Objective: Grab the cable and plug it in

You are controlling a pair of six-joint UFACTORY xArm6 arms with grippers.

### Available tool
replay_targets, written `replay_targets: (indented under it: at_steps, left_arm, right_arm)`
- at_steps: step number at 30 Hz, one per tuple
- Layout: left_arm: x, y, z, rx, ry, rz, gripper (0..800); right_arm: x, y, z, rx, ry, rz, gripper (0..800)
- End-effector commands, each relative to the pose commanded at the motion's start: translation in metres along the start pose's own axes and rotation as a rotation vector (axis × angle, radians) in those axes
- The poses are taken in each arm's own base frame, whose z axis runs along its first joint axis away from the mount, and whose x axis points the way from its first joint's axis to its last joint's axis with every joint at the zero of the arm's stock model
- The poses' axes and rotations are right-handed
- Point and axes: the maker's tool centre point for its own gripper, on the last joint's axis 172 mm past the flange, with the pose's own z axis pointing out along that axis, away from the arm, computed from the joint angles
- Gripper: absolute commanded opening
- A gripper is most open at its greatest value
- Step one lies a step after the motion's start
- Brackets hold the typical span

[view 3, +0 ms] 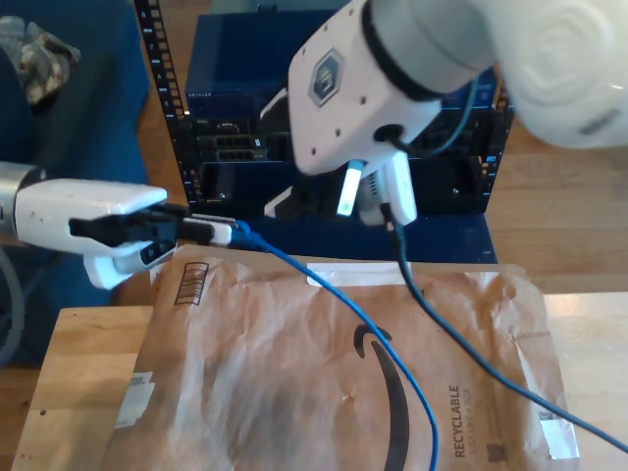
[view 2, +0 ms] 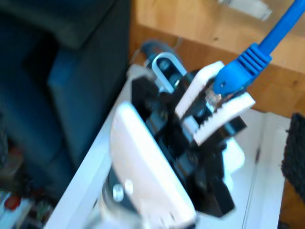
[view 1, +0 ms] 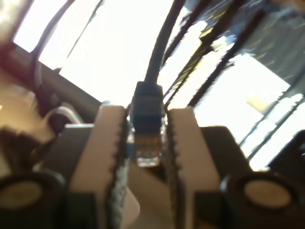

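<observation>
**Step in hand.** The plug of the blue Ethernet cable has been picked up, and transport to a socket is in progress; insertion is not yet done.

**End effector state.** The first end effector is clamped on the plug, with the serrated white fingers pressed against both sides of the boot. The clear connector tip lies between the jaws.

**Cable location.** The held end is just in front of the server rack, at its lower front. From there the cable trails away from the rack over the brown paper mailer on the desk.

**Next move.** Judged from this pose, the plug is to be handed over to the other arm. Which port is intended cannot be told.

**Arm pose.** The first arm is held roughly level, pointing across the rack front. Another arm hangs in front of the rack, above the mailer; its fingers are open.
</observation>
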Motion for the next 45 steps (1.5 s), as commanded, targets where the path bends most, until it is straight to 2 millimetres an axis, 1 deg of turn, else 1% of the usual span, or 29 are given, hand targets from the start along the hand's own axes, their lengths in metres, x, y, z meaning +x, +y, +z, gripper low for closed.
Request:
replay_targets:
  at_steps: [1,3,4,7,8,10,12,13,15,17,18,21,23,25,30,33,36,38,40,45]
  left_arm:
    - [-0.006,0.001,-0.004,0.006,-0.035,0.009,1]
    - [-0.023,-0.004,-0.021,0.084,-0.174,0.015,1]
    - [-0.028,-0.007,-0.026,0.105,-0.202,0.022,1]
    - [-0.028,-0.007,-0.029,0.102,-0.208,0.021,1]
    - [-0.029,-0.007,-0.029,0.107,-0.212,0.013,1]
    - [-0.028,-0.008,-0.029,0.113,-0.211,-0.021,1]
    - [-0.028,-0.008,-0.029,0.115,-0.211,-0.042,1]
    - [-0.028,-0.008,-0.029,0.116,-0.212,-0.053,1]
    - [-0.028,-0.009,-0.029,0.121,-0.211,-0.069,1]
    - [-0.028,-0.014,-0.028,0.142,-0.209,-0.087,1]
    - [-0.027,-0.015,-0.028,0.148,-0.208,-0.099,1]
    - [-0.027,-0.019,-0.027,0.164,-0.207,-0.111,1]
    - [-0.027,-0.020,-0.027,0.168,-0.209,-0.113,1]
    - [-0.026,-0.020,-0.027,0.169,-0.210,-0.114,1]
    - [-0.027,-0.021,-0.027,0.170,-0.209,-0.111,1]
    - [-0.028,-0.022,-0.026,0.171,-0.204,-0.105,1]
    - [-0.028,-0.023,-0.025,0.173,-0.200,-0.102,1]
    - [-0.030,-0.027,-0.023,0.175,-0.192,-0.093,1]
    - [-0.030,-0.028,-0.023,0.177,-0.191,-0.091,2]
    - [-0.030,-0.032,-0.021,0.193,-0.188,-0.089,2]
  right_arm:
    - [-0.002,-0.003,-0.004,0.021,-0.009,-0.009,793]
    - [-0.005,-0.001,-0.011,0.038,-0.019,-0.051,793]
    - [-0.005,0.000,-0.010,0.038,-0.020,-0.073,793]
    - [-0.006,0.004,-0.001,0.057,-0.029,-0.091,796]
    - [-0.012,0.008,0.001,0.083,-0.048,-0.107,796]
    - [-0.025,0.015,0.015,0.138,-0.083,-0.155,793]
    - [-0.047,0.022,0.021,0.179,-0.122,-0.249,793]
    - [-0.053,0.025,0.024,0.189,-0.132,-0.275,793]
    - [-0.053,0.030,0.030,0.194,-0.134,-0.287,793]
    - [-0.051,0.027,0.029,0.213,-0.131,-0.291,794]
    - [-0.048,0.028,0.033,0.215,-0.125,-0.293,794]
    - [-0.040,0.029,0.033,0.260,-0.123,-0.298,792]
    - [-0.037,0.026,0.033,0.285,-0.119,-0.312,766]
    - [-0.037,0.026,0.034,0.285,-0.117,-0.321,733]
    - [-0.039,0.027,0.035,0.283,-0.120,-0.322,710]
    - [-0.037,0.028,0.037,0.280,-0.118,-0.320,658]
    - [-0.036,0.029,0.040,0.277,-0.114,-0.320,656]
    - [-0.035,0.030,0.041,0.276,-0.113,-0.320,655]
    - [-0.035,0.030,0.041,0.276,-0.114,-0.319,625]
    - [-0.036,0.029,0.040,0.276,-0.116,-0.315,586]
